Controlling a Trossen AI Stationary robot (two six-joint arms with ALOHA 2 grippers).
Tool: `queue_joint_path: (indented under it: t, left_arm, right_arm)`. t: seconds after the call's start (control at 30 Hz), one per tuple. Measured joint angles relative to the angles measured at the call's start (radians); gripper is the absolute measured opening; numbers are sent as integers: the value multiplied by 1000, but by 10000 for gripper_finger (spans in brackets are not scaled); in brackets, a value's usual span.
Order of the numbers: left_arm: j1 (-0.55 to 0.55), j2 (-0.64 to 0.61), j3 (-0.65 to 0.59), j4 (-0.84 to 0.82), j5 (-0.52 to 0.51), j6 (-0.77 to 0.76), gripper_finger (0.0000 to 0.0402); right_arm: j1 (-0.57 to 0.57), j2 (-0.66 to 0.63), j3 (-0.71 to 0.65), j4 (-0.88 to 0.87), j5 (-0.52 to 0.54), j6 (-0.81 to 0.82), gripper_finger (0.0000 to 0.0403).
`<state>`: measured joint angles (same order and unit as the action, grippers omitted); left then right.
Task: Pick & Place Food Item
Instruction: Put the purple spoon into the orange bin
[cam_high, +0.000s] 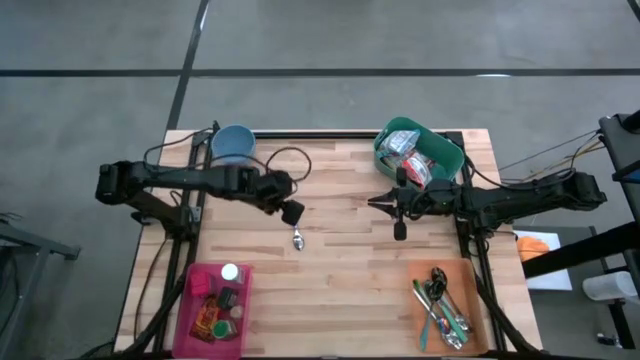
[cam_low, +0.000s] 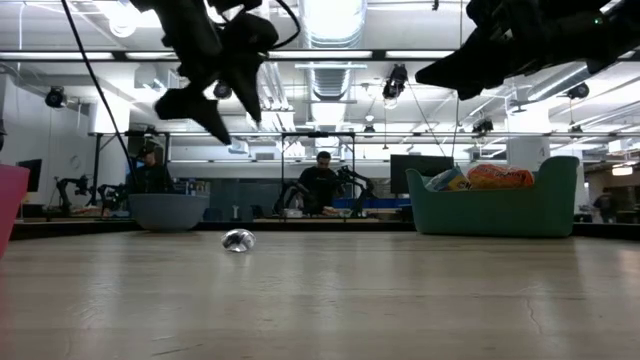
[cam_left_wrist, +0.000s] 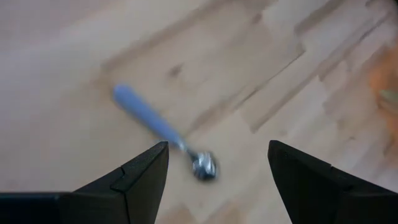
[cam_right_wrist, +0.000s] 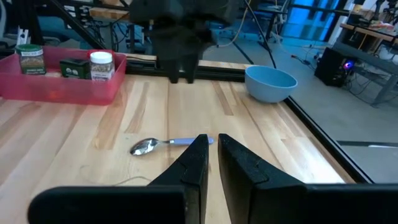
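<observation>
Reading the high view, we find the left gripper (cam_high: 293, 212) open, empty, well above a spoon (cam_high: 298, 240) on the counter (cam_high: 340, 290). Right gripper (cam_high: 399, 230) shut, empty; food packets (cam_high: 412, 160) behind it, in the green bin (cam_high: 385, 140). Left wrist view: spoon (cam_left_wrist: 163, 133) between the fingers (cam_left_wrist: 144, 177), ungrasped. We judge nothing placed.

The spoon (cam_left_wrist: 163, 130) was smeared by blur in the left wrist view, its handle a soft blue streak. In the overhead view its handle was hidden under the left gripper (cam_high: 291, 211), with only the bowl end showing. The red bin (cam_low: 10, 200) was cut off by the low view's edge. Labels on the jars (cam_right_wrist: 101, 65) were too small to read, and the packets in the green bin (cam_high: 392, 140) could not be identified.
</observation>
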<state>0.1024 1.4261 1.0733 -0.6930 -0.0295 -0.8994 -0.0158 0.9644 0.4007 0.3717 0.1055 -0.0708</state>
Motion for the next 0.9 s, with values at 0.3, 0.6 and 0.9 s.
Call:
queue_joint_path:
  t: [0.3,0.6,0.9]
  left_arm:
    - [-85,16,0,-56,-90,-263,279]
    - [-107,131,0,-31,-95,-434,279]
    - [-107,274,0,37,-29,-466,279]
  right_arm:
    - [0,0,0,0,0,0,33]
    - [0,0,0,0,0,0,33]
    - [0,0,-1,0,0,0,33]
